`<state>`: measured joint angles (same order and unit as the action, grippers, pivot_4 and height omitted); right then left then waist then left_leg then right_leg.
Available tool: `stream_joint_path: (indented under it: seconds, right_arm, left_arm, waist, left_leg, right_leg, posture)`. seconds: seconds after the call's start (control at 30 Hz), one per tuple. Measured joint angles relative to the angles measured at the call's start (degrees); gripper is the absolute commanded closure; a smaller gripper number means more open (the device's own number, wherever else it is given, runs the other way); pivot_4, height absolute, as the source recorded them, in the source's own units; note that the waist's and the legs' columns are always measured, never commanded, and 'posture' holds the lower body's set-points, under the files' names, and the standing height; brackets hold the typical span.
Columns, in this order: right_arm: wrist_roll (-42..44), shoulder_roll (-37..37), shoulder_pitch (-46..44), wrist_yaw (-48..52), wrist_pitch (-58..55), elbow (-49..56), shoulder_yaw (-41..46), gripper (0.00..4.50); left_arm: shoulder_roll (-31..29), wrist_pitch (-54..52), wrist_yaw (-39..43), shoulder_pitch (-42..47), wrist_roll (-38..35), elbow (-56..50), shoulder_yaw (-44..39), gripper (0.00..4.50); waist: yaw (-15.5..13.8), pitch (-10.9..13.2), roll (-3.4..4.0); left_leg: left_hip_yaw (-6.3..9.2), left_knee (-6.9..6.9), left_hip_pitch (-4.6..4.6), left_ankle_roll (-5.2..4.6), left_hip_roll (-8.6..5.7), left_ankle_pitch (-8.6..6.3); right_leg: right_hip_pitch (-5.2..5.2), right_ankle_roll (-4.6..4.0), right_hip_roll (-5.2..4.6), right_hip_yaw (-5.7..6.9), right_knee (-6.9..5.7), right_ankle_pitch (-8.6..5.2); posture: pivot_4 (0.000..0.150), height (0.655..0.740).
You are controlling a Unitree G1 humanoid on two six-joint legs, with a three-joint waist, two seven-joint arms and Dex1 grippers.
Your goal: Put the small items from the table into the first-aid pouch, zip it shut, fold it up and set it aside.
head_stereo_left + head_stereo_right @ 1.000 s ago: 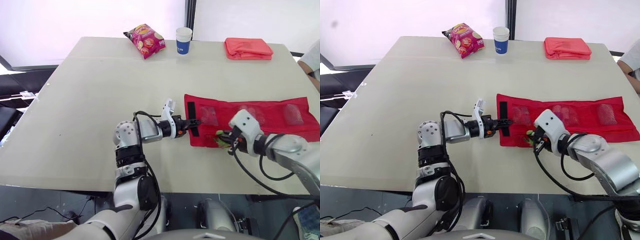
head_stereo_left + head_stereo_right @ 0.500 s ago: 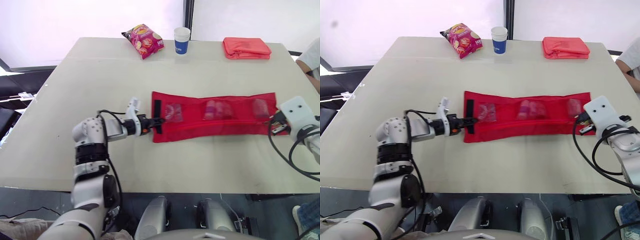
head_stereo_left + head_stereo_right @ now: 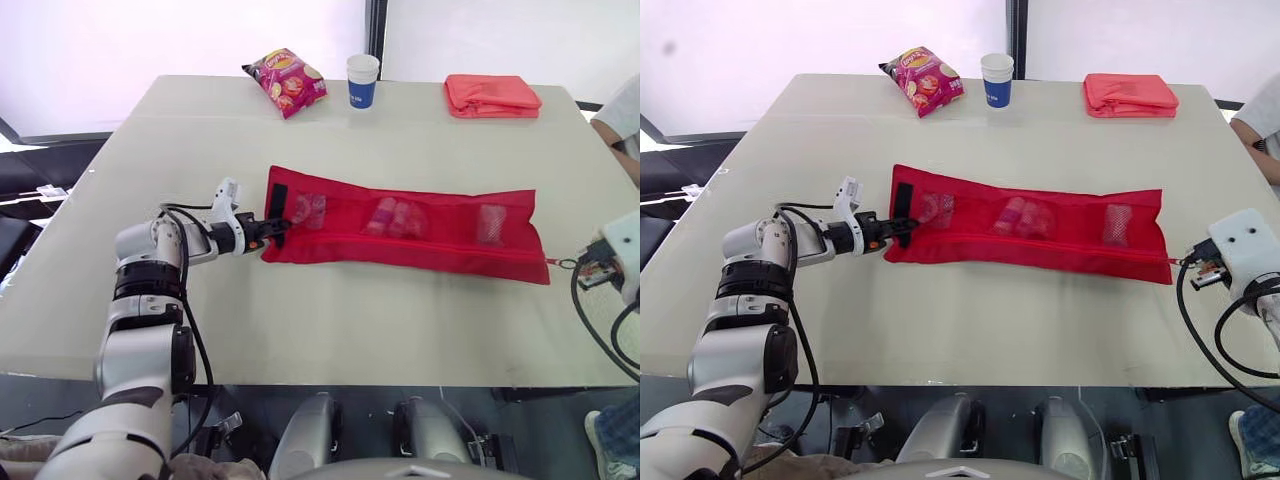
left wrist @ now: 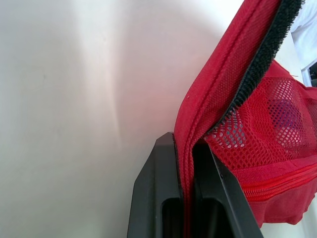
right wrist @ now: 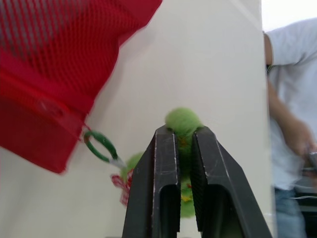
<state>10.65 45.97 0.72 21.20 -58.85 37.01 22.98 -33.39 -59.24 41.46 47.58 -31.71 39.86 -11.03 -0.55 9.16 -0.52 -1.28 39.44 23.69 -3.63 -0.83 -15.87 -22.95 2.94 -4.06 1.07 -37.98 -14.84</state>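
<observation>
pouch: red pouch (image 3: 400,232) lies stretched flat on the table (image 3: 300,330), small items (image 3: 395,215) in its mesh pockets.
left gripper (image 4: 184,144): clamped on the pouch's left edge.
right gripper (image 5: 184,131): pinching the green zip pull (image 5: 182,120), just off the pouch's right corner.
step: zip looks drawn to its end, so closing seems about done.
next: you let go of the pull, then fold.

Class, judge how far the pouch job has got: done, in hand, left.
Done: small items sit in mesh pockets of the pouch. In hand: left gripper pinches its end, right gripper clamps the green zip pull, drawn to the far end. Left: folding, setting aside.
</observation>
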Motion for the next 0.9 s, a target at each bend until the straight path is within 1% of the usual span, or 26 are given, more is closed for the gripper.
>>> stream_joint_path:
  seconds: [0.03,0.07,0.1,0.13,0.17,0.2,0.23,0.27,0.3,0.33,0.37,0.4,0.43,0.5,0.53,0.57,0.6,0.67,0.73,0.83,0.9]
  right_arm:
    - [0.81,-0.71,-0.18,0.41,-0.3,-0.01,0.19,4.5]
    - [2.0,-1.82,-0.41,1.14,-0.76,-0.23,0.86,3.69]
    - [3.75,-3.77,-0.58,2.28,-0.93,-0.79,2.31,3.4]
    - [4.93,-4.63,0.24,3.2,-0.97,-1.71,3.19,2.84]
    - [5.42,-4.77,1.46,3.73,-0.9,-1.94,3.93,2.53]
    - [5.73,-5.04,2.32,4.09,-0.94,-2.12,4.85,2.04]
    - [7.06,-6.66,2.94,4.68,-1.65,-1.84,7.91,1.64]
    - [7.33,-6.96,2.94,4.73,-1.82,-1.81,8.52,1.34]
    - [10.36,-9.17,2.72,5.42,-3.92,-0.63,13.48,0.84]
    - [12.76,-10.51,2.45,6.0,-5.49,0.9,16.88,0.4]
    - [17.01,-11.81,2.19,7.37,-7.31,3.11,20.85,0.05]
    - [17.8,-12.05,2.19,7.68,-7.55,3.64,21.38,0.05]
    - [24.97,-14.04,2.82,9.9,-9.86,6.35,24.87,0.05]
    - [33.59,-16.79,4.12,11.48,-12.98,9.14,26.04,0.05]
    - [38.41,-19.08,5.06,11.03,-15.11,10.45,26.58,0.05]
    - [41.03,-20.88,5.5,10.23,-16.38,10.83,26.63,0.05]
    - [44.4,-27.11,4.5,4.81,-17.22,10.71,27.1,0.05]
    - [45.13,-30.9,4.56,0.62,-17.28,10.41,25.69,0.05]
    - [44.93,-34.69,5.96,-4.1,-17.04,10.82,21.86,0.05]
    - [43.33,-44.34,7.9,-12.25,-14.82,10.37,16.93,0.05]
    - [42.55,-48.44,8.19,-17.39,-13.15,8.64,14.04,0.05]
  left_arm:
    - [-0.07,0.93,0.46,-0.51,0.2,-0.89,0.15,3.95]
    - [-0.09,1.74,0.57,-1.14,0.23,-1.99,-0.07,3.64]
    - [-0.09,3.04,0.44,-2.71,0.18,-4.62,-1.02,3.22]
    - [-0.09,4.39,-0.18,-4.24,0.15,-7.29,-2.23,2.7]
    - [0.16,5.08,-1.31,-5.18,-0.06,-9.54,-3.44,2.37]
    - [0.33,5.62,-2.7,-5.78,-0.06,-10.93,-4.72,1.91]
    - [1.26,6.55,-6.11,-6.49,-0.28,-13.23,-8.03,1.53]
    - [1.39,6.79,-6.75,-6.58,-0.34,-13.59,-8.6,1.24]
    - [2.68,7.95,-10.52,-7.06,-0.8,-16.43,-11.86,0.75]
    - [3.25,8.97,-12.21,-7.31,-1.11,-18.44,-13.34,0.33]
    - [3.69,10.26,-12.56,-7.87,-1.2,-21.99,-13.57,0.03]
    - [3.75,10.53,-12.44,-7.96,-1.3,-22.7,-13.49,0.03]
    - [4.22,11.52,-10.54,-8.66,-1.95,-26.85,-12.16,0.03]
    - [5.24,11.82,-7.46,-8.94,-3.62,-31.56,-9.97,0.03]
    - [5.47,12.03,-4.55,-9.5,-4.67,-35.05,-7.63,0.03]
    - [5.55,12.15,-2.33,-9.66,-5.55,-37.43,-5.51,0.03]
    - [5.25,12.35,2.03,-10.75,-6.81,-43.02,-1.56,0.03]
    - [6.46,12.12,4.01,-10.8,-8.7,-46.85,0.96,0.03]
    - [7.6,11.84,5.46,-10.81,-10.88,-50.91,3.16,0.03]
    - [7.48,12.31,7.86,-12.65,-11.61,-56.75,6.77,0.03]
    - [7.39,12.38,9.26,-14.66,-12.3,-58.75,9.08,0.03]
  waist:
    - [-0.03,0.0,0.0]
    - [-0.1,0.0,0.0]
    - [-0.11,0.01,-0.03]
    - [-0.14,0.01,-0.02]
    - [-0.3,0.01,-0.02]
    - [-0.4,0.01,-0.02]
    - [-0.51,0.02,-0.03]
    - [-0.49,0.01,-0.03]
    - [-0.49,0.01,-0.03]
    - [-0.43,0.01,-0.03]
    - [-0.35,0.01,-0.03]
    - [-0.33,0.01,-0.03]
    - [-0.34,0.01,-0.04]
    - [-0.4,0.0,-0.05]
    - [-0.37,0.0,-0.05]
    - [-0.28,0.0,-0.05]
    - [-0.07,-0.04,-0.1]
    - [-0.04,-0.04,-0.01]
    - [0.04,-0.06,0.04]
    - [0.38,-0.13,0.15]
    - [0.68,-0.13,0.26]
  left_leg:
    - [0.0,-0.01,0.01,0.0,0.0,0.0]
    - [0.03,-0.03,0.03,0.0,-0.01,0.0]
    - [0.05,-0.04,0.06,-0.01,0.0,0.0]
    - [0.04,-0.04,0.06,-0.01,-0.01,-0.01]
    - [0.04,-0.06,0.12,-0.02,-0.02,-0.01]
    - [0.05,-0.05,0.13,-0.02,-0.02,-0.01]
    - [0.07,-0.05,0.13,-0.02,-0.02,-0.01]
    - [0.07,-0.04,0.13,-0.02,-0.02,-0.01]
    - [0.08,-0.05,0.13,-0.03,-0.03,-0.01]
    - [0.09,-0.05,0.11,-0.03,-0.03,-0.01]
    - [0.08,-0.06,0.11,-0.03,-0.03,-0.01]
    - [0.08,-0.06,0.09,-0.03,-0.03,-0.01]
    - [0.09,-0.11,0.1,-0.03,-0.03,-0.01]
    - [0.15,-0.12,0.09,-0.03,-0.02,-0.01]
    - [0.15,-0.12,0.09,-0.03,-0.02,-0.01]
    - [0.12,-0.1,0.08,-0.04,-0.04,-0.02]
    - [0.1,-0.12,0.03,-0.04,-0.04,-0.02]
    - [0.07,-0.14,0.02,-0.04,-0.04,-0.01]
    - [0.05,-0.17,0.02,-0.03,-0.02,-0.01]
    - [0.02,-0.23,0.02,-0.02,0.02,-0.01]
    - [-0.02,-0.19,0.01,-0.03,-0.02,0.0]
  right_leg:
    - [0.0,0.0,-0.01,-0.06,0.01,0.0]
    - [0.0,0.0,-0.02,-0.12,0.04,0.0]
    - [-0.02,-0.01,-0.04,-0.16,0.07,0.0]
    - [-0.02,-0.01,-0.07,-0.18,0.06,0.0]
    - [-0.08,-0.01,-0.12,-0.2,0.06,0.0]
    - [-0.08,-0.01,-0.16,-0.19,0.06,0.0]
    - [-0.07,-0.01,-0.31,-0.19,0.05,0.01]
    - [-0.07,-0.01,-0.32,-0.19,0.04,0.01]
    - [-0.07,-0.01,-0.36,-0.19,0.03,0.01]
    - [-0.07,-0.02,-0.37,-0.19,0.02,0.01]
    - [-0.07,-0.02,-0.37,-0.19,0.02,0.01]
    - [-0.06,-0.02,-0.36,-0.19,0.02,0.01]
    - [-0.06,-0.02,-0.35,-0.18,0.04,0.01]
    - [0.0,-0.03,-0.35,-0.17,0.07,0.01]
    - [0.0,-0.03,-0.36,-0.18,0.06,0.01]
    - [0.01,-0.03,-0.37,-0.22,0.05,0.01]
    - [0.0,-0.04,-0.36,-0.26,0.04,0.02]
    - [-0.04,-0.04,-0.37,-0.29,0.01,0.01]
    - [-0.07,-0.06,-0.32,-0.31,0.0,0.0]
    - [-0.12,-0.08,-0.16,-0.38,0.0,-0.01]
    - [-0.12,-0.08,0.0,-0.39,-0.04,-0.01]
  posture:
    - [0.15,0.7395]
    - [0.15,0.7395]
    - [0.15,0.7395]
    - [0.15,0.7395]
    - [0.15,0.7395]
    - [0.15,0.7395]
    - [0.15,0.7395]
    - [0.15,0.7395]
    - [0.15,0.7395]
    - [0.15,0.7395]
    - [0.15,0.7395]
    - [0.15,0.7395]
    - [0.15,0.7395]
    - [0.15,0.7395]
    - [0.15,0.7395]
    - [0.15,0.7395]
    - [0.15,0.7395]
    - [0.15,0.7395]
    - [0.15,0.7395]
    - [0.15,0.7395]
    - [0.15,0.7395]
